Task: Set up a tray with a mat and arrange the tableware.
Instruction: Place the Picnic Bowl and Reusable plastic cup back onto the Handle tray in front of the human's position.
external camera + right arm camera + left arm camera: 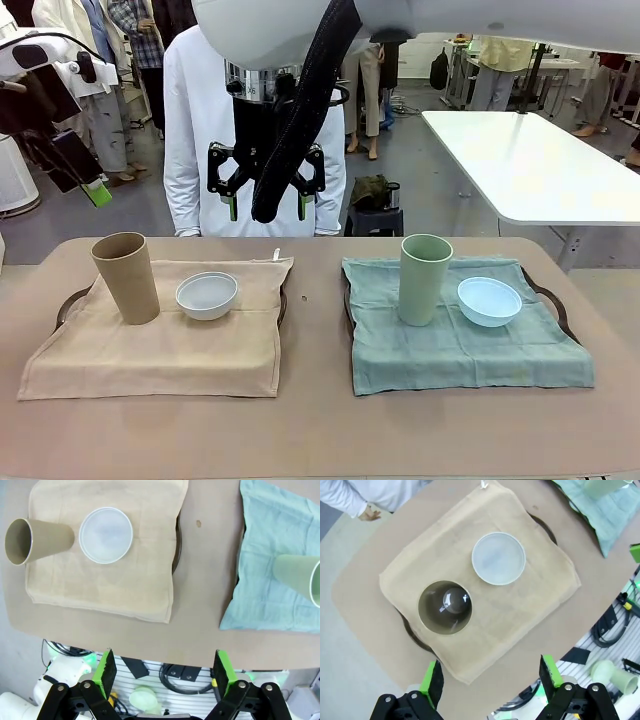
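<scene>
Two dark trays sit side by side on the table. A tan mat (160, 350) (520, 605) (100, 590) covers the left tray (68, 303). On that mat stand a tan tumbler (127, 277) (445, 606) (37, 540) and a white bowl (207, 295) (498, 558) (105, 534). The right tray (548, 295) carries a green mat (470, 355) (260, 555), a pale green tumbler (424, 278) (297, 577) and a light blue bowl (489, 301). My right gripper (266, 210) (164, 669) hangs open and empty, high over the table's middle. High at the left, my left gripper (92, 185) (489, 676) is open and empty above the tan mat.
A person in white (200, 130) stands at the far side, one hand (369, 515) by the table edge. Bare tabletop (315, 330) lies between the trays and along the near edge. A white table (540, 160) stands at the back right.
</scene>
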Robot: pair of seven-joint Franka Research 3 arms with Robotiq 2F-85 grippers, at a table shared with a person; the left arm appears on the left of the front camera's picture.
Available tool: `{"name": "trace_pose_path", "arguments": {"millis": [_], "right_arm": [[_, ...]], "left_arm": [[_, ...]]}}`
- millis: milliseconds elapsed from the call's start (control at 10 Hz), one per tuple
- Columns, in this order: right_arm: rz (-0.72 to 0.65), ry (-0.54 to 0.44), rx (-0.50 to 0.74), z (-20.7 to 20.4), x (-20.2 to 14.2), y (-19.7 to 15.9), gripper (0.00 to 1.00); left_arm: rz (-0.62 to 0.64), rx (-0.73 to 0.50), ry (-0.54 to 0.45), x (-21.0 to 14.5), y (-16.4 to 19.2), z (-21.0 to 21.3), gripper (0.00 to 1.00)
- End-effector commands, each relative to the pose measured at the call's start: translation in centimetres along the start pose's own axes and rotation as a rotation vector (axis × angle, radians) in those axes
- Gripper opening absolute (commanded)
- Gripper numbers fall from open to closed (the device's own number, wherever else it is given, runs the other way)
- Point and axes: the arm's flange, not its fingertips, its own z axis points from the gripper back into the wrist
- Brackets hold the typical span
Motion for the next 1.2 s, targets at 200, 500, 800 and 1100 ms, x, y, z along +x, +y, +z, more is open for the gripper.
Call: {"name": "trace_pose_path", "arguments": {"millis": [200, 500, 800, 1100], "right_arm": [[-0.002, -0.001, -0.009, 0.1, -0.2, -0.2, 1.00], [0.011, 0.044, 0.118, -1.4, -0.4, -4.1, 1.00], [0.029, 0.034, 0.353, -1.7, -2.7, -12.1, 1.00], [0.087, -0.025, 0.530, -1.8, -5.9, -22.9, 1.00]], "left_arm": [[-0.026, 0.005, 0.006, -0.2, 0.1, 0.2, 1.00], [0.162, -0.078, 0.056, -0.9, 0.1, -1.5, 1.00], [0.213, -0.351, 0.042, -1.6, 0.5, -1.8, 1.00], [0.307, -0.630, -0.054, -2.9, 4.0, -2.6, 1.00]]}}
